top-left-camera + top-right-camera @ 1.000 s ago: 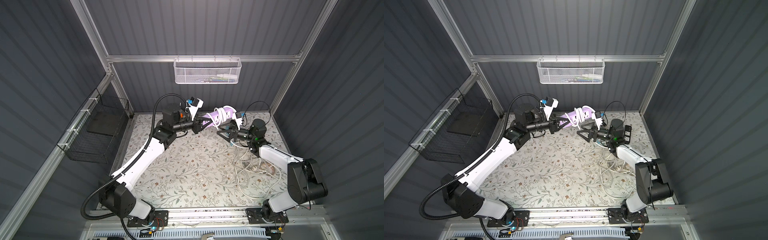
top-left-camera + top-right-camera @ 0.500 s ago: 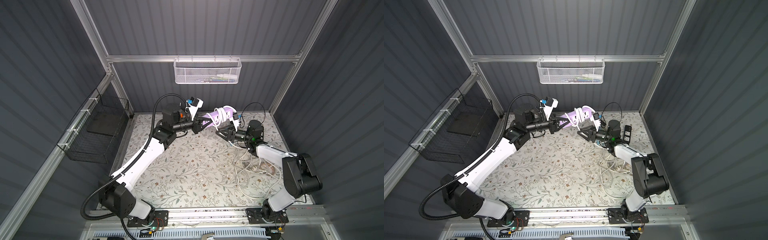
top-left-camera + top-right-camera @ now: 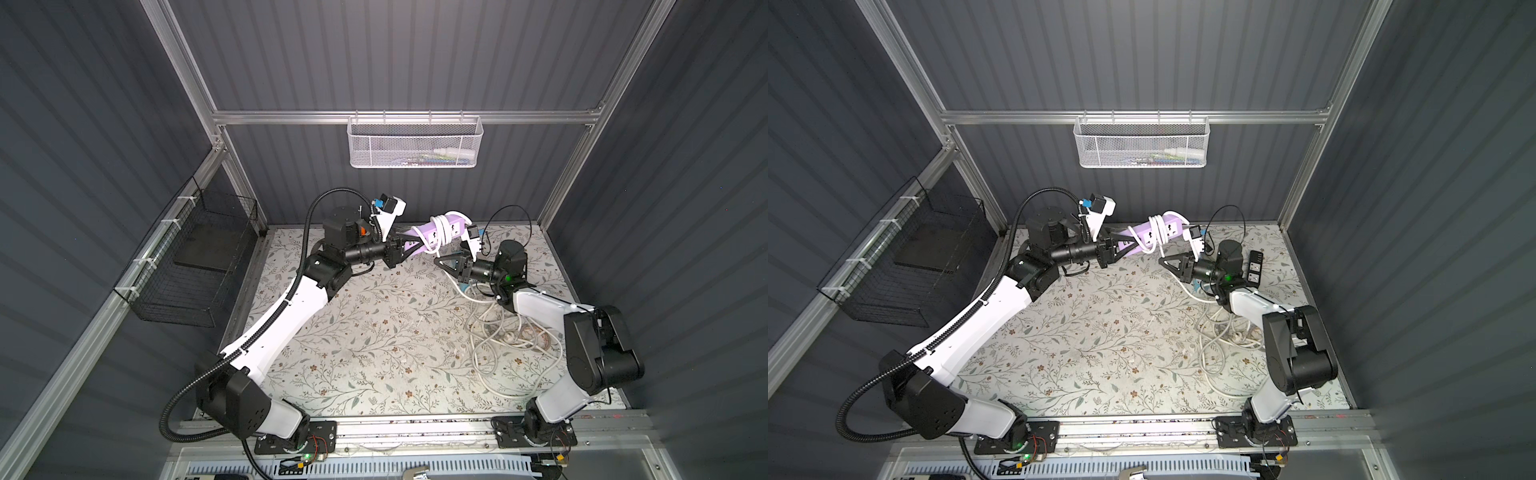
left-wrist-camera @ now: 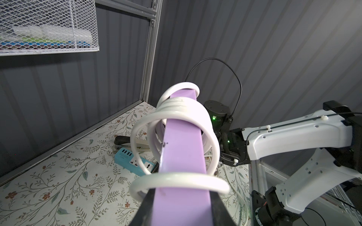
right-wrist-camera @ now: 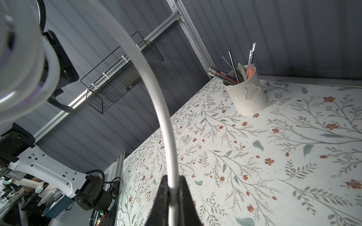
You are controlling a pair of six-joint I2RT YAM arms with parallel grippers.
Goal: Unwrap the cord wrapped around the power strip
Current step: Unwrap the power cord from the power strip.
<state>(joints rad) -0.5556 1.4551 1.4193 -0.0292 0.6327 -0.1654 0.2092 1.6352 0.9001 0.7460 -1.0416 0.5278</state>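
Note:
A purple power strip [image 3: 432,235] [image 3: 1144,237] hangs tilted above the back of the table. My left gripper [image 3: 405,249] [image 4: 181,190] is shut on its near end. A white cord [image 4: 176,111] circles the strip in several loops. One strand drops from the loops to my right gripper [image 3: 438,261] [image 5: 173,179], which is shut on that strand [image 5: 162,109] just below the strip. The loose length of the cord [image 3: 494,332] lies in a tangle on the table's right side.
On the back wall hangs a white mesh basket [image 3: 413,143], on the left wall a black wire basket [image 3: 195,266]. At the back of the table lie a black power strip [image 3: 1254,268], a teal power strip [image 4: 133,162] and a stapler [image 4: 125,141]. A white pen bucket [image 5: 247,92] stands nearby.
My right gripper was open a second ago; it has edged toward the strip and closed on the hanging strand of cord. The left arm has held still with the strip.

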